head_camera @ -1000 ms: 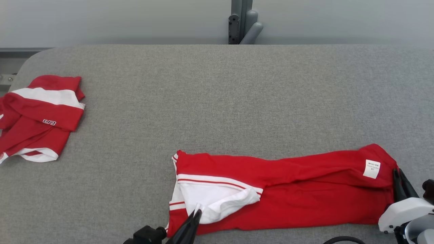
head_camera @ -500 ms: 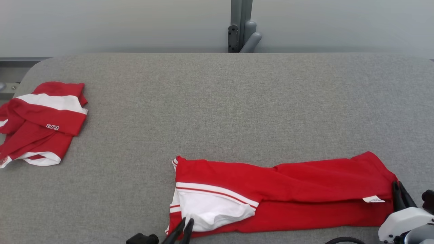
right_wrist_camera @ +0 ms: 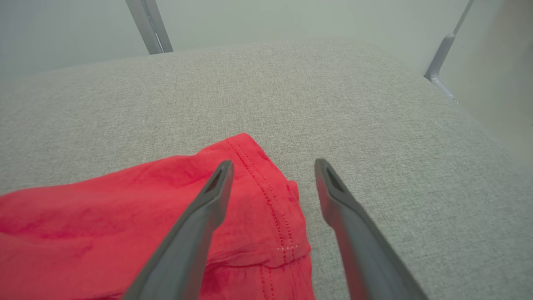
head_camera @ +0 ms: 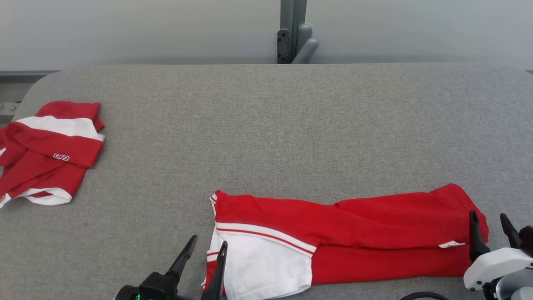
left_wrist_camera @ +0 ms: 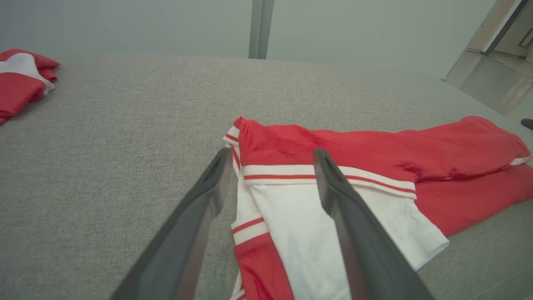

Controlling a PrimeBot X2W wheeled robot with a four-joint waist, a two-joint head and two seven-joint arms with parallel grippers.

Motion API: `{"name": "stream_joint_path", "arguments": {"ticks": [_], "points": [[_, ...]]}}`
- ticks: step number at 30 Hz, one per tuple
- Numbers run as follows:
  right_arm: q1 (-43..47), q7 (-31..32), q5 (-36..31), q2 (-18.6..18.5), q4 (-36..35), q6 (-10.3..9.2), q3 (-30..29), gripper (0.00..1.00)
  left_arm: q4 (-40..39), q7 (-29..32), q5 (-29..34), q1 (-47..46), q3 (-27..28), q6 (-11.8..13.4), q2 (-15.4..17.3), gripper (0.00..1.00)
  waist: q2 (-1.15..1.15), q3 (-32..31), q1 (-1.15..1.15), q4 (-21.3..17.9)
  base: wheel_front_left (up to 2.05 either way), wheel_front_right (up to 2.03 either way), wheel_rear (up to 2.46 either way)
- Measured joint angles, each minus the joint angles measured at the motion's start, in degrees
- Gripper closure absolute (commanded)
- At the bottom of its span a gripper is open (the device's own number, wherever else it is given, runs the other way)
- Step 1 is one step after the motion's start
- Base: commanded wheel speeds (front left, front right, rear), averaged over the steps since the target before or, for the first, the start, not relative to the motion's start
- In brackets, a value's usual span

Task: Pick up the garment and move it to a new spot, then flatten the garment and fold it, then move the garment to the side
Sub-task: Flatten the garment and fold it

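Along the near edge of the table (head_camera: 266, 125) the garment (head_camera: 345, 237) lies flat as a long red band, doubled lengthwise, long axis running left to right. White sleeve panel at its left end, stitched hem at its right end. Left gripper (head_camera: 209, 241) sits at the left end, fingers apart and holding nothing; they straddle the cloth's left edge, one finger over white fabric, the other over bare table. Right gripper (head_camera: 488, 214) sits at the hem end, likewise spread and empty, straddling the hem corner. Each arm is nearest its own end, so the cross-fold looks like carrying one end along the axis toward the other. Second garment (head_camera: 46, 150), red and white, lies bundled well apart at the far left; grey post (head_camera: 291, 31) stands beyond the far edge. Nothing lies between the ends.
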Motion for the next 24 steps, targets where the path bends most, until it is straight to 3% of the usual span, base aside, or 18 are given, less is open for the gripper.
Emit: {"name": "stream_joint_path", "arguments": {"ticks": [10,24], "points": [[-0.5,0.0,-0.3,-0.1,1.2,0.0,-0.5,0.0,-1.5,0.0,2.0,-0.2,0.9,0.0,-1.2,0.0,0.0,1.4,0.0,0.9,0.0,0.0,0.0],[-3.2,0.0,0.0,-0.5,12.3,0.0,-0.5,0.0,-2.4,0.0,2.4,-1.0,0.4,0.0,-1.7,0.0,0.0,2.9,0.0,3.0,0.0,0.0,0.0]]}}
